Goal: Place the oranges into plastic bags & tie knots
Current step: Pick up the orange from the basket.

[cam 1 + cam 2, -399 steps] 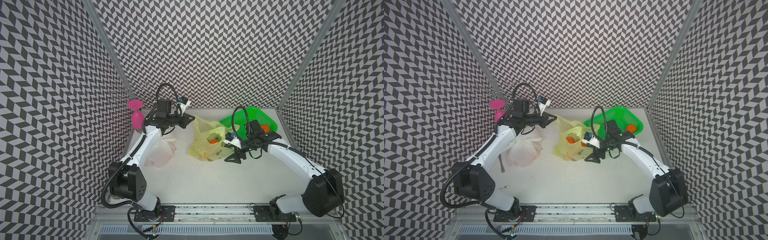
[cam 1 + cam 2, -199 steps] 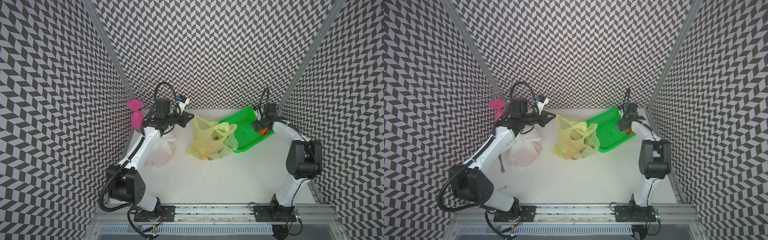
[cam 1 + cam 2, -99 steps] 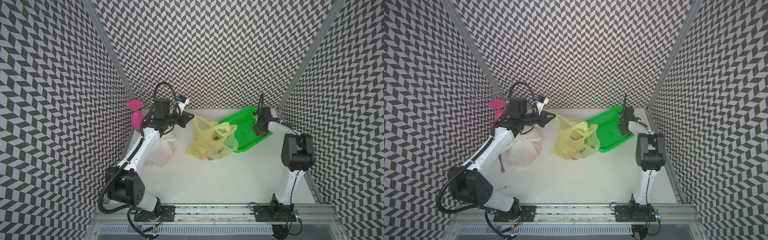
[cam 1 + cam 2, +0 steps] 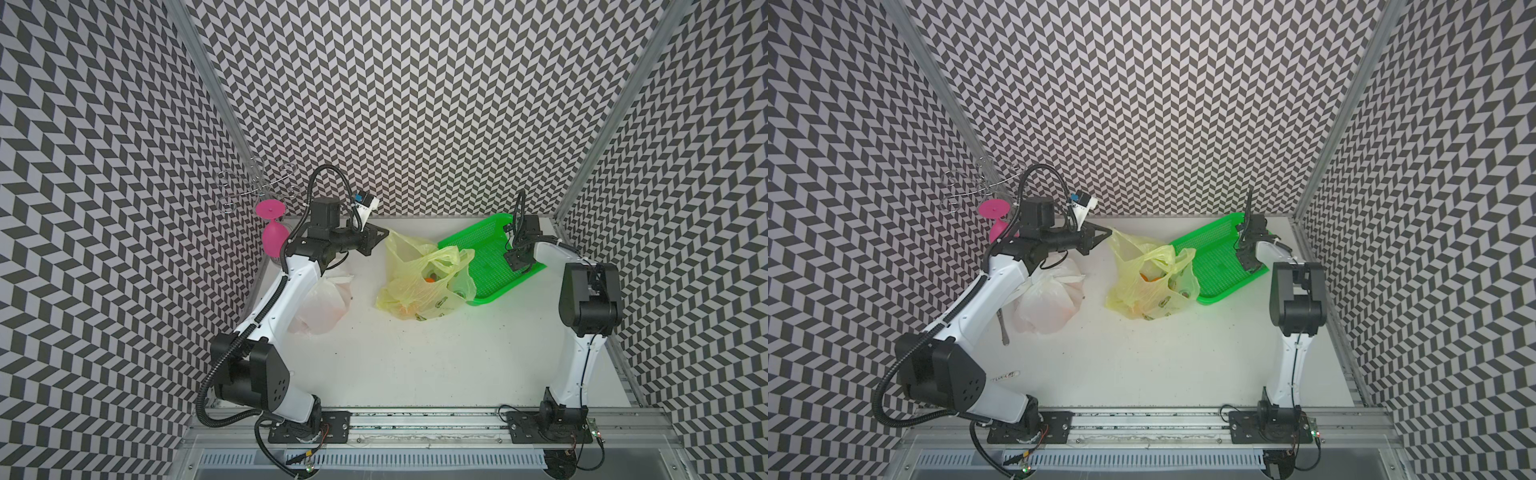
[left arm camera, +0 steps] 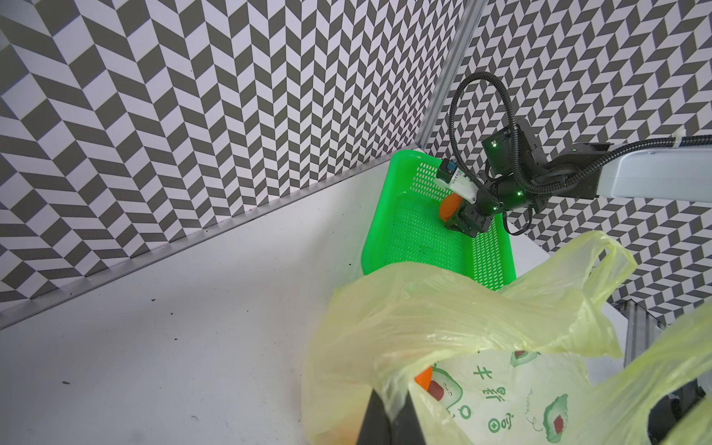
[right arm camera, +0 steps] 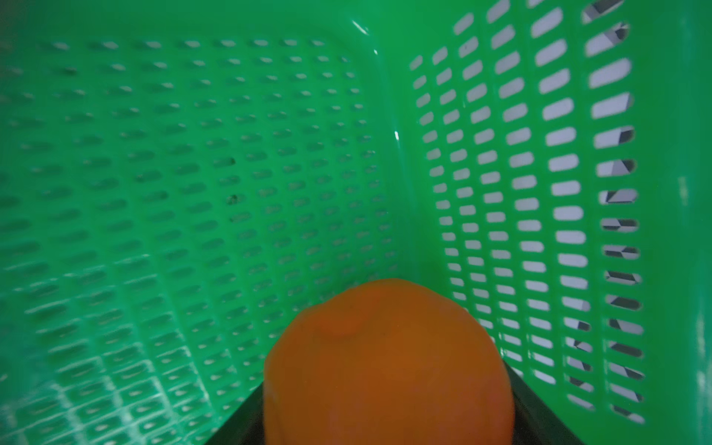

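Orange (image 6: 387, 362) in the green basket (image 4: 484, 253) is the one being picked right now. It's down inside, near a corner of the basket, and the right end effector (image 5: 454, 214) has its jaws on both sides of it, looks clamped on to me. Yellow-green bag (image 4: 415, 286) slumps right up against the basket with another orange (image 4: 431, 279) showing inside. The left end effector (image 4: 379, 237) is pinched together on the bag's rim on the side away from the basket, holding the mouth up. White bag (image 4: 1050, 299) lies well apart from the basket, past the yellow-green one; can't make out a knot on it from here. My guess for the next move: lift the orange clear over the basket wall, carry it to the open mouth and let go without snagging that thin film. Handles on this bag aren't tied yet.
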Robot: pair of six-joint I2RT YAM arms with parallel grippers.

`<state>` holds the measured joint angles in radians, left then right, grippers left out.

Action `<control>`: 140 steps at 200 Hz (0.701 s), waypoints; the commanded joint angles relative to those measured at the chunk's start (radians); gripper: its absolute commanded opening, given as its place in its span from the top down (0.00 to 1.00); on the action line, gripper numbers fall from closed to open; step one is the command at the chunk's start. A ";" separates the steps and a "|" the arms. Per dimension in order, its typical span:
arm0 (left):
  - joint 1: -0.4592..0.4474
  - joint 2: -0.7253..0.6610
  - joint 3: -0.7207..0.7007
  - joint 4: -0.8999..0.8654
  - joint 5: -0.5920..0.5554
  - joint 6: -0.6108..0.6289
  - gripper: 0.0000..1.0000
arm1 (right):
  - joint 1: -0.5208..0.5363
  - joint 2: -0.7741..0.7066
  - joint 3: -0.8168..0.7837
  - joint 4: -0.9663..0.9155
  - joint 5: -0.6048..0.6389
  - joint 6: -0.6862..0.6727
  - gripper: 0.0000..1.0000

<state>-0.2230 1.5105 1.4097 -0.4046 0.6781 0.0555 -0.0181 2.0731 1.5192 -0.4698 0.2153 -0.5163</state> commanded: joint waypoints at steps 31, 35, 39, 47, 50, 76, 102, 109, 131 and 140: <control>-0.006 -0.038 -0.023 0.019 0.015 0.017 1.00 | -0.001 -0.315 -0.141 -0.011 -0.436 -0.036 0.49; -0.006 -0.038 -0.025 0.020 0.016 0.017 1.00 | 0.000 -0.349 -0.161 -0.018 -0.476 -0.044 0.49; -0.007 -0.040 -0.026 0.021 0.018 0.017 1.00 | 0.000 -0.381 -0.179 -0.029 -0.527 -0.055 0.49; -0.007 -0.041 -0.028 0.020 0.022 0.017 1.00 | 0.000 -0.442 -0.212 -0.057 -0.611 -0.073 0.49; -0.008 -0.042 -0.030 0.020 0.025 0.017 1.00 | 0.000 -0.462 -0.224 -0.072 -0.651 -0.081 0.50; -0.010 -0.055 -0.042 0.020 0.043 0.029 1.00 | 0.001 -0.652 -0.335 -0.205 -0.914 -0.189 0.50; -0.018 -0.064 -0.048 0.007 0.053 0.049 1.00 | 0.032 -0.831 -0.439 -0.283 -1.100 -0.295 0.49; -0.019 -0.064 -0.048 0.003 0.057 0.053 1.00 | 0.061 -0.860 -0.445 -0.296 -1.108 -0.298 0.49; -0.027 -0.063 -0.051 -0.005 0.068 0.059 1.00 | 0.188 -0.881 -0.440 -0.273 -1.099 -0.258 0.49; -0.029 -0.064 -0.053 -0.005 0.073 0.060 1.00 | 0.242 -0.870 -0.431 -0.236 -1.090 -0.228 0.49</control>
<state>-0.2424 1.4773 1.3651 -0.4049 0.7162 0.0891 0.1204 1.2026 1.0794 -0.7395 -0.7803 -0.7437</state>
